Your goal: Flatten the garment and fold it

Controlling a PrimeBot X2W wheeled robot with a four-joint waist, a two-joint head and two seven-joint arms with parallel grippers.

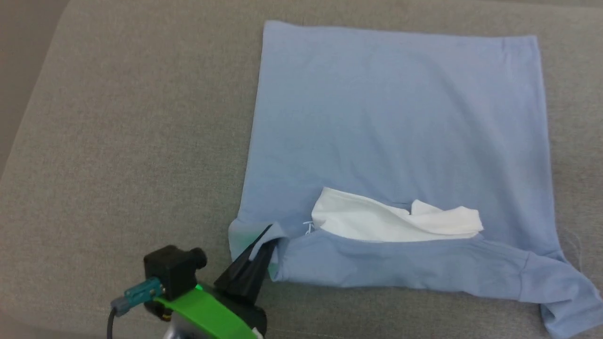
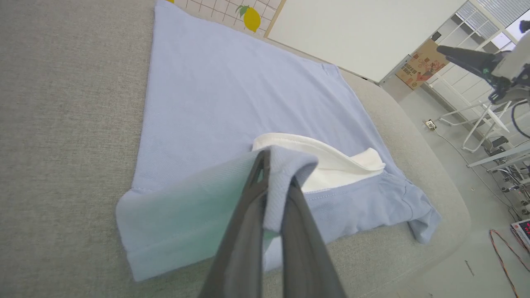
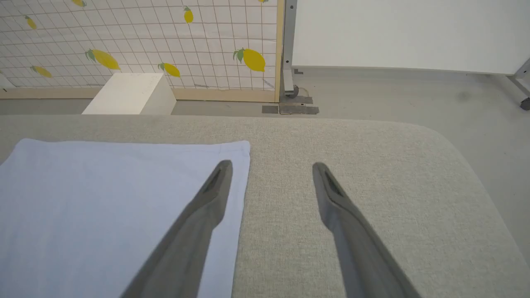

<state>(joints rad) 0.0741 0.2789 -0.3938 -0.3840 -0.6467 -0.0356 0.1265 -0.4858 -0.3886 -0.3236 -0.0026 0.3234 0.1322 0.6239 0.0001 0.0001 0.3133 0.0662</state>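
Note:
The garment [image 1: 400, 122], a light blue shirt with a white collar [image 1: 395, 221], lies mostly flat on the grey cushion. Its near edge is folded over along the collar, and a sleeve trails off at the lower right. My left gripper [image 1: 267, 240] is shut on the shirt's near left corner; the left wrist view shows a fold of blue fabric [image 2: 285, 182] pinched between the fingers [image 2: 248, 215]. My right gripper [image 3: 271, 167] stands open in the air short of the shirt's far right corner [image 3: 232, 153], nothing between its fingers. It also shows raised at the upper right [image 2: 463, 56] of the left wrist view.
The grey cushion [image 1: 118, 141] extends wide to the left of the shirt and has a rounded edge [image 3: 455, 157] on the right. Beyond it stand a lemon-print panel [image 3: 145, 45], a white box [image 3: 128, 95], a white wall and metal racks [image 2: 488, 124].

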